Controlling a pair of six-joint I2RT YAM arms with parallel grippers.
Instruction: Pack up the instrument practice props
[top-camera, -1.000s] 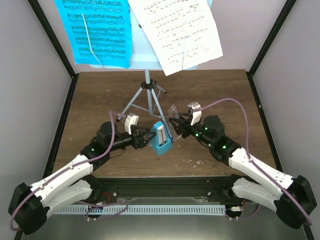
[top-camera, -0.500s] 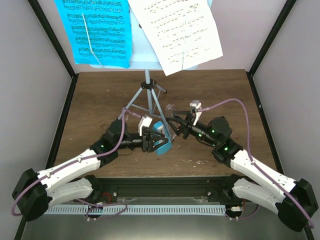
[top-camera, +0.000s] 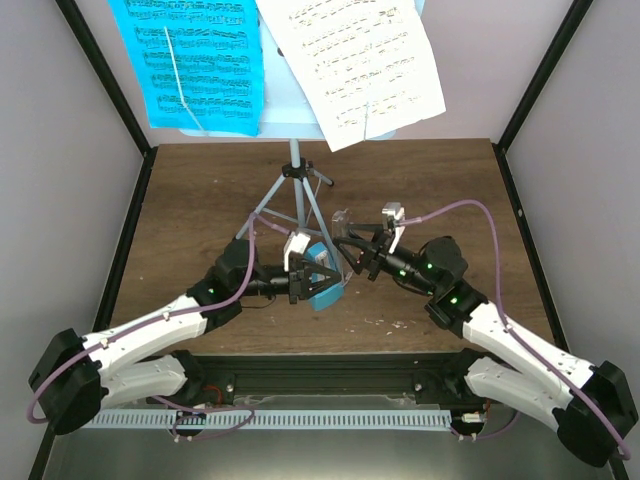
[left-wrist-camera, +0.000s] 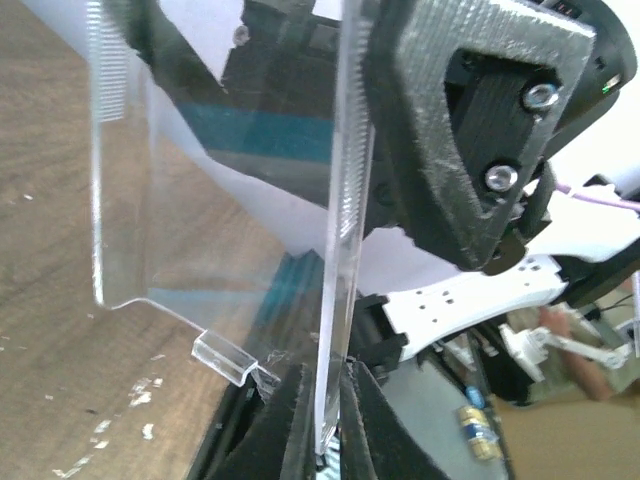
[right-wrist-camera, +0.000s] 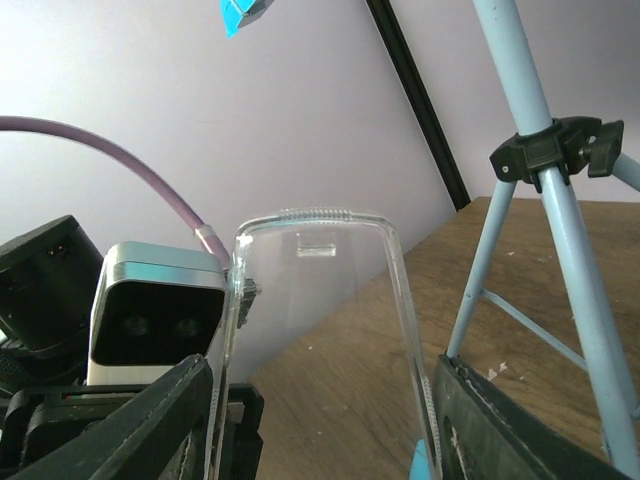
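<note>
Two grippers on one clear cover (right-wrist-camera: 318, 300): right gripper (right-wrist-camera: 322, 372) spread wide, clamping its sides; left gripper (left-wrist-camera: 325, 385) nearly closed, pinching its edge. Under left gripper: teal metronome (top-camera: 326, 291).

1. The cyan music sheet (top-camera: 195, 65) up on the music stand (top-camera: 294, 155) has rows of black music notes printed on it. The notes are too small to read, and no title or words can be made out.
2. The white music sheet (top-camera: 355, 65) beside it also has rows of printed music notes. These are too small to read as well.
3. The teal metronome (top-camera: 330, 293) on the bench (top-camera: 200, 200) is too small in the top view for any marks to be read.
4. The two wrist views show nothing that can be read.
</note>
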